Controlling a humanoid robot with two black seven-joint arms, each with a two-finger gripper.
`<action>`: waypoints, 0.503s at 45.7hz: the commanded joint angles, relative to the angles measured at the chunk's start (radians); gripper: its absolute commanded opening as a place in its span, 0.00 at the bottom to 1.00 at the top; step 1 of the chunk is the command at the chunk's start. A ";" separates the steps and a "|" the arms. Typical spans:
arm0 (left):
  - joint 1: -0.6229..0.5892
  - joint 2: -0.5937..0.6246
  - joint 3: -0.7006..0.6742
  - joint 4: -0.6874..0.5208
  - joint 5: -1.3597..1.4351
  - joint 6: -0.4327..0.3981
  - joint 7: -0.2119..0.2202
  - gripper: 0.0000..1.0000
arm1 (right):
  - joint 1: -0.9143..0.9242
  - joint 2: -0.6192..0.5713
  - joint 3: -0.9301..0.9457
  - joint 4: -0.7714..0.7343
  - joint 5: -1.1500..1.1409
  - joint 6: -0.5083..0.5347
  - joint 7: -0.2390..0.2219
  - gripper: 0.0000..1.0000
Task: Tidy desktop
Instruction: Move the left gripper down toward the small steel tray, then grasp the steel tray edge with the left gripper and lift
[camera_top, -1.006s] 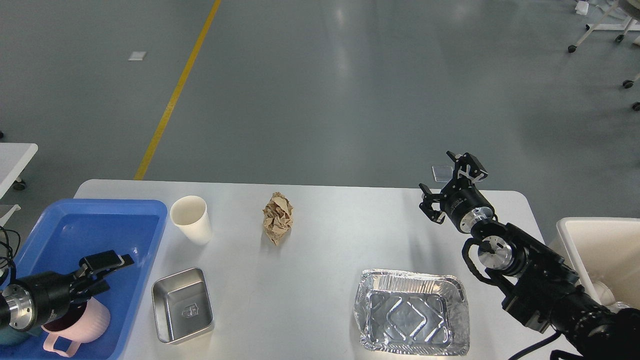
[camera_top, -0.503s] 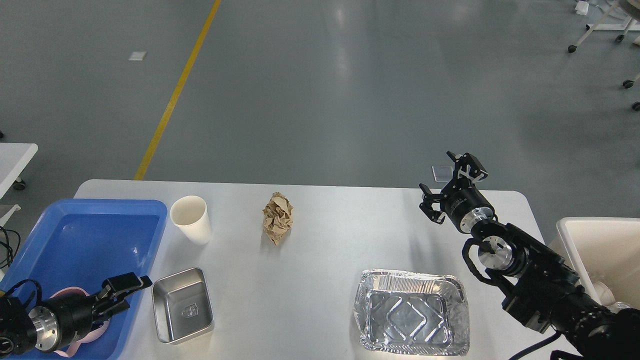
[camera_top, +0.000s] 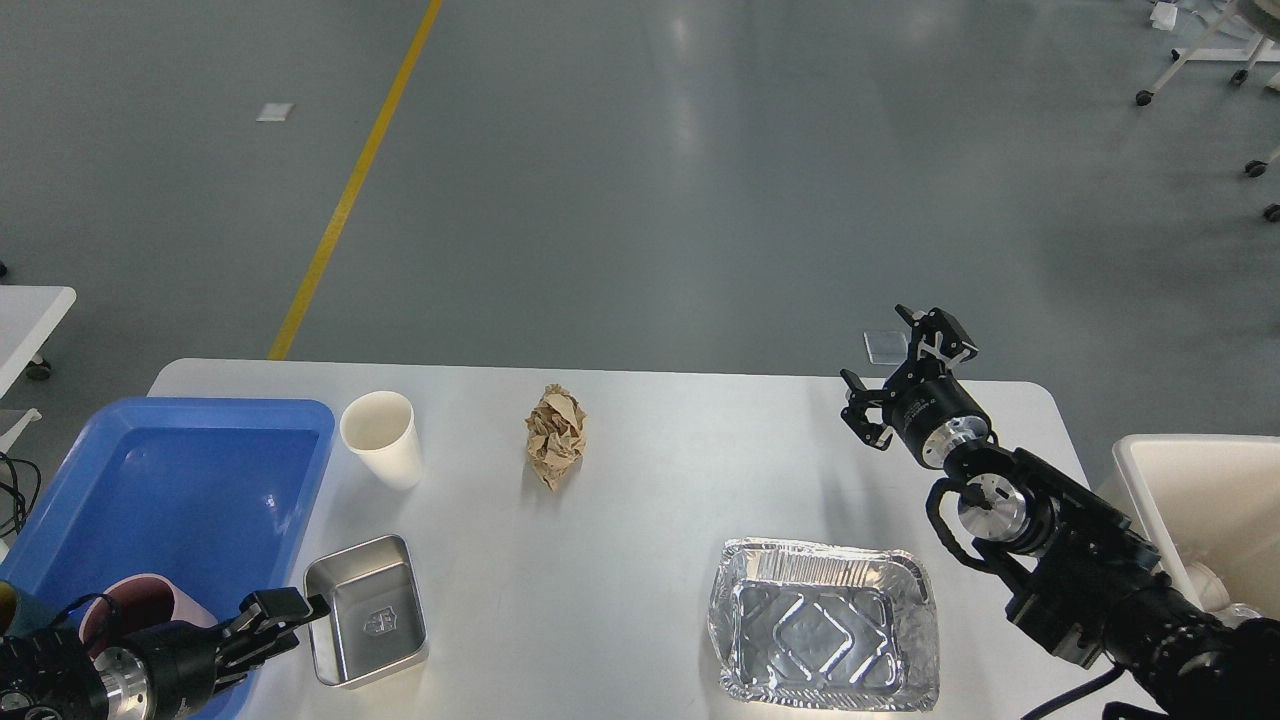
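Note:
The whitish-grey desktop (camera_top: 640, 520) holds a white paper cup (camera_top: 380, 438), a crumpled brown paper ball (camera_top: 556, 435), a small steel dish (camera_top: 367, 610) and an empty foil tray (camera_top: 825, 625). A blue plastic tray (camera_top: 180, 480) at the left holds a pink mug (camera_top: 140, 600). My left gripper (camera_top: 272, 628) is low at the near left, over the blue tray's near right rim beside the steel dish, slightly open and empty. My right gripper (camera_top: 897, 366) is open and empty, raised above the desktop's far right part.
A white bin (camera_top: 1200, 500) stands off the desktop's right end, next to my right arm. A small white table corner (camera_top: 30, 305) is at the far left. Grey floor with a yellow line (camera_top: 350, 190) lies beyond.
My left gripper has drawn back toward the near edge and to the right, away from the pink mug, which stays in the blue tray. The right arm has barely moved.

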 joint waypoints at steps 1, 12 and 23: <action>0.012 -0.004 -0.001 0.018 0.000 0.001 -0.002 0.48 | 0.000 0.000 0.000 0.001 -0.002 0.000 0.000 1.00; 0.014 -0.044 -0.001 0.087 0.000 -0.002 -0.004 0.34 | -0.002 0.000 -0.001 0.001 -0.002 0.000 0.000 1.00; 0.011 -0.059 -0.003 0.088 0.000 -0.004 -0.002 0.28 | -0.003 0.002 -0.001 0.001 -0.023 0.000 0.000 1.00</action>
